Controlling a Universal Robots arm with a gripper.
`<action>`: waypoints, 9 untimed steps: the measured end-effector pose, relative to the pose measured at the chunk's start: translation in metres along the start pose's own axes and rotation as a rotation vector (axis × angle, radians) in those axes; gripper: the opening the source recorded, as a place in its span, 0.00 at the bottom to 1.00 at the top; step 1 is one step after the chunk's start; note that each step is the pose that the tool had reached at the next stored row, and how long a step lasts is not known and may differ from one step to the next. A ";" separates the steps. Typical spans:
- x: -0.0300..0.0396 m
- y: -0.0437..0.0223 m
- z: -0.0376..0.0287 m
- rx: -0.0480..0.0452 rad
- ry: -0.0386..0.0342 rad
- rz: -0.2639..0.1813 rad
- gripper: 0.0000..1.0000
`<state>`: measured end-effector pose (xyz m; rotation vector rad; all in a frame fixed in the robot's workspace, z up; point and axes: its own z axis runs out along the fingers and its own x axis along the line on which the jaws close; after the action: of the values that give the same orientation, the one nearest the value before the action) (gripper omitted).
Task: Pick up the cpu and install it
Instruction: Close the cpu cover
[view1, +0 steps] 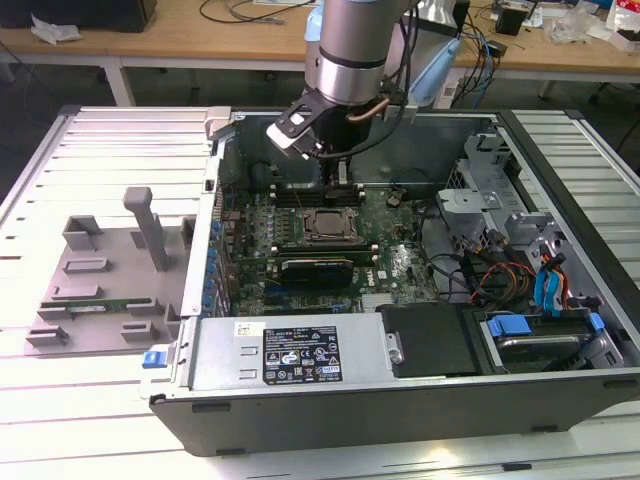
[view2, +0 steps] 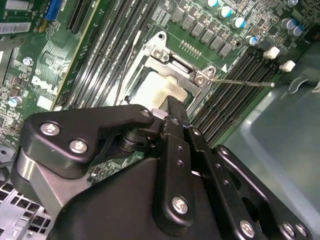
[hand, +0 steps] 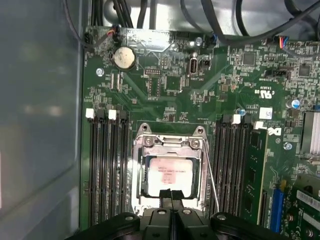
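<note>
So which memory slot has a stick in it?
The outermost on the CPU socket's lever side: it holds a green memory stick; the rest are empty.

the exterior view looks down from high and a little off at the open computer case (view1: 400, 408) on a slatted table (view1: 100, 150), facing a wooden desk (view1: 200, 40) behind. both wrist views sit close above the motherboard (hand: 165, 90), looking past the gripper (hand: 170, 192): the first straight down, the second slanted. all three share the cpu socket (hand: 170, 150).
</note>
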<state>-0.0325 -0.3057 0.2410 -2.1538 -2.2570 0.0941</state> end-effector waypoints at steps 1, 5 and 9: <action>0.0001 -0.0021 0.0019 0.0000 -0.0001 0.000 0.11; 0.0008 -0.0098 0.0116 0.0000 -0.0001 0.000 0.11; 0.0012 -0.0127 0.0211 0.0000 0.0000 0.000 0.11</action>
<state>-0.0464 -0.3056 0.2207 -2.1535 -2.2573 0.0941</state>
